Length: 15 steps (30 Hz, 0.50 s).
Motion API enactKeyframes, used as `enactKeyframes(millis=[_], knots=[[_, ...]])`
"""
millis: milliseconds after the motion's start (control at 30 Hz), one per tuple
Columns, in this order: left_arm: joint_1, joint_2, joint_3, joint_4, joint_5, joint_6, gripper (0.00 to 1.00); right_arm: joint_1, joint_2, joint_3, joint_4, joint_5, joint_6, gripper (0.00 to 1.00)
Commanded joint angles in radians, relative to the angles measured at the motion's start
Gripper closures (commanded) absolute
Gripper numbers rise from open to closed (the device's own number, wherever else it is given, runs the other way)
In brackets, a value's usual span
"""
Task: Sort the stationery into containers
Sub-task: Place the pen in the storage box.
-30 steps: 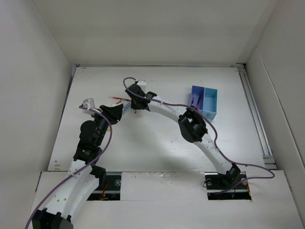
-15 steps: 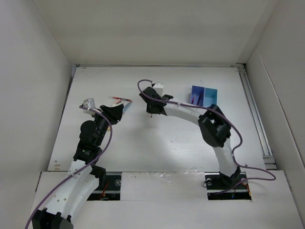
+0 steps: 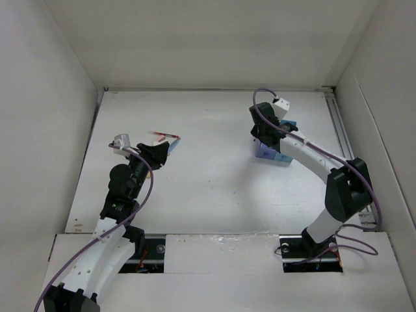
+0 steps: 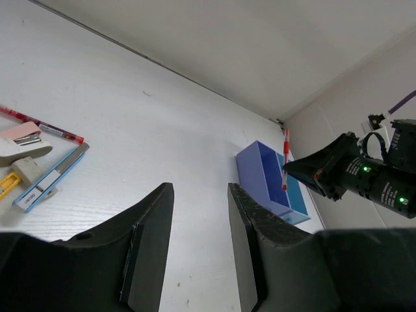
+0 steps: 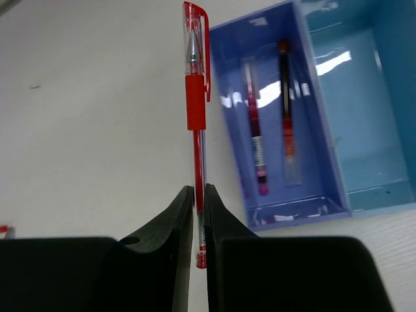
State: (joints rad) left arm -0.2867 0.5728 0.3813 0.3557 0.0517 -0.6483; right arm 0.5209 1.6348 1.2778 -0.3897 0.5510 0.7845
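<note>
Swung across from the pile point(image 4: 51, 177), the right pincer point(image 5: 199, 195) hangs beside the dark blue tray point(image 5: 299, 216), pinching a probably light, stiff, slick red pen point(image 5: 197, 104) below its grippier sleeve, while the left pincer point(image 4: 200, 195) stands open.

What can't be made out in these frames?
Top view: containers mostly hidden under the right arm; contents unseen.
Top view: red pen held by the right fingers too small to make out.
Right wrist view: cyan tray cut off by top and right frame edges.
Left wrist view: yellow item cut by left edge; unidentifiable.
</note>
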Motion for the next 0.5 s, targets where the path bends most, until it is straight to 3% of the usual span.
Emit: enactKeyframes(millis=[0, 467], knots=[[-0.005, -0.005, -0.007, 0.055, 0.019, -0.004, 0.64, -0.050, -0.027, -0.031, 0.006, 0.050, 0.012, 1.00], [-0.005, 0.042, -0.007, 0.065, 0.019, -0.004, 0.64, -0.150, 0.022, -0.038, -0.011, 0.041, -0.014, 1.00]])
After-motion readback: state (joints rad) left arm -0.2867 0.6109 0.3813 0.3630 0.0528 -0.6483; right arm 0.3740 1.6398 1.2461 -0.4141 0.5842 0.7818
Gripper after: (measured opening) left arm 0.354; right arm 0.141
